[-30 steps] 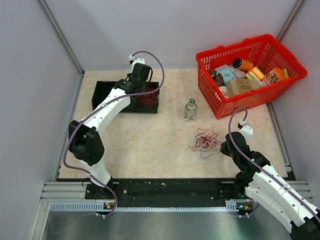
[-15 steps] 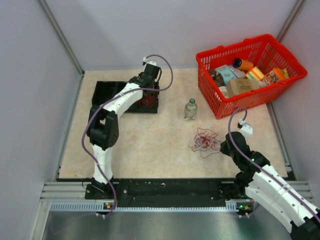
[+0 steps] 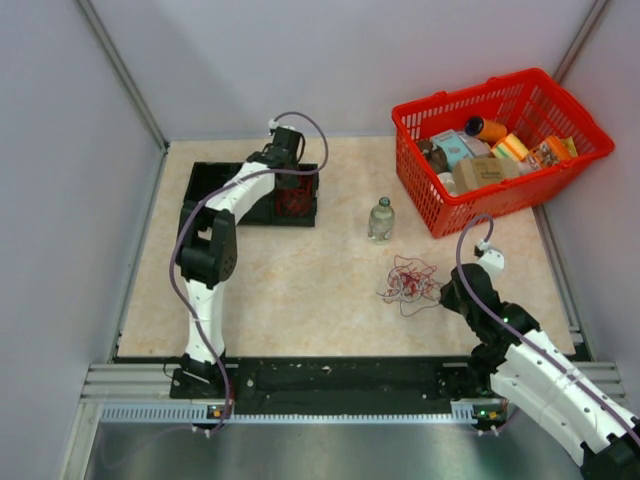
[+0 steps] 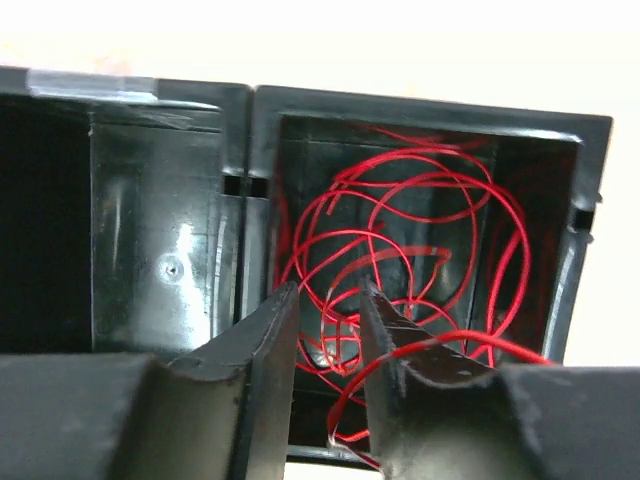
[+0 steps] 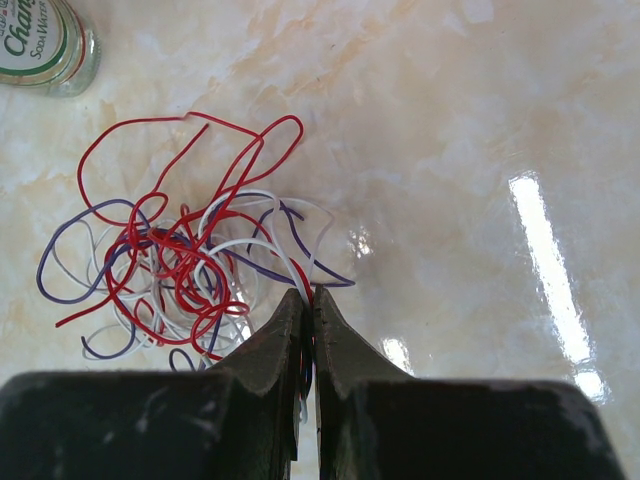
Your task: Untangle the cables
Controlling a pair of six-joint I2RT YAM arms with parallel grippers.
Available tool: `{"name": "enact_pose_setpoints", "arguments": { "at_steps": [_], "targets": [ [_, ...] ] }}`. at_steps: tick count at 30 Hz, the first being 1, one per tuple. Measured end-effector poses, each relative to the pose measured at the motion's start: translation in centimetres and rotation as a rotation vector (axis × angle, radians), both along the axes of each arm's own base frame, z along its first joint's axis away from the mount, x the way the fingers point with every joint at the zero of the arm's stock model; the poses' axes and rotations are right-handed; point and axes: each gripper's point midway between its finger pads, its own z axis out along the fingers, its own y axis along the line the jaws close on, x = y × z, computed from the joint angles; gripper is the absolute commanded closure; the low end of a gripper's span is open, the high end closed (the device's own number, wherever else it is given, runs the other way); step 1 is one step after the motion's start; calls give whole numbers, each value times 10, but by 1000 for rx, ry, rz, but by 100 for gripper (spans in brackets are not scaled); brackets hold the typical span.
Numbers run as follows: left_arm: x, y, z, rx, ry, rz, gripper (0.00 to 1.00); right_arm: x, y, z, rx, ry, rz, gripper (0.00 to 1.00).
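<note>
two arms show from above, and only the left one differs from half a second ago: its wrist now sits a little further to the left in the frame, over the black tray (image 3: 205, 190) at upper left. the right arm and the cable tangle (image 3: 408, 281) lie as they did.

the left gripper (image 3: 288, 172) points down at the tray's right compartment, where a red cable (image 3: 294, 198) lies in loose loops. in the left wrist view its fingers (image 4: 265, 350) stand parted by a narrow gap, with the red cable (image 4: 400, 250) seen beyond and between them. one red strand crosses the right finger near the bottom of the frame; whether it is caught there is not clear.

the right gripper (image 3: 446, 287) sits at the right edge of the tangle, at centre right of the table (image 3: 290, 290). in the right wrist view its fingers are pressed together, the right gripper (image 5: 308, 298) pinching red and white strands of the cable tangle (image 5: 190, 255), whose red, white and blue-violet loops spread to the left. where those strands end is hidden behind the fingers.

a bottle (image 3: 381, 219) stands above the tangle, apart from it; the right wrist view cuts it off at the top left corner (image 5: 45, 45). a red basket (image 3: 500, 105) fills the upper right.
</note>
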Motion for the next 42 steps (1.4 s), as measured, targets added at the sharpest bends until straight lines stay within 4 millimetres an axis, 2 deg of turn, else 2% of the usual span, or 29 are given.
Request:
{"name": "enact_pose_setpoints", "arguments": {
  "at_steps": [3,7,14,16,17,18,24,29,30,33,38,42],
  "targets": [
    [1,7,-1,-27,10,16,51,0,0,0,1,1,1,100],
    [-15,4,0,-52,38,4,48,0,1,0,2,1,2,100],
    [-34,0,29,-94,19,-16,46,0,1,0,2,1,3,100],
    [-36,1,41,-102,-1,-15,39,0,1,0,3,1,4,100],
    [-37,1,48,-107,-14,-15,27,0,1,0,3,2,5,100],
    [-38,2,55,-108,-27,-17,11,0,1,0,3,2,5,100],
    [-37,10,88,-86,-93,-7,15,0,1,0,-1,2,11,100],
    [-44,15,101,-80,-108,0,30,0,1,0,-1,0,13,100],
    [-45,16,104,-81,-115,1,30,0,1,0,-1,0,14,100],
    [-50,16,121,-101,-145,-8,23,0,2,0,0,1,15,100],
    [-47,-15,135,-221,-179,-133,21,0,2,0,0,1,17,100],
    [-41,-57,120,-268,-170,-252,26,0,2,0,-1,1,21,100]
  ]
}}
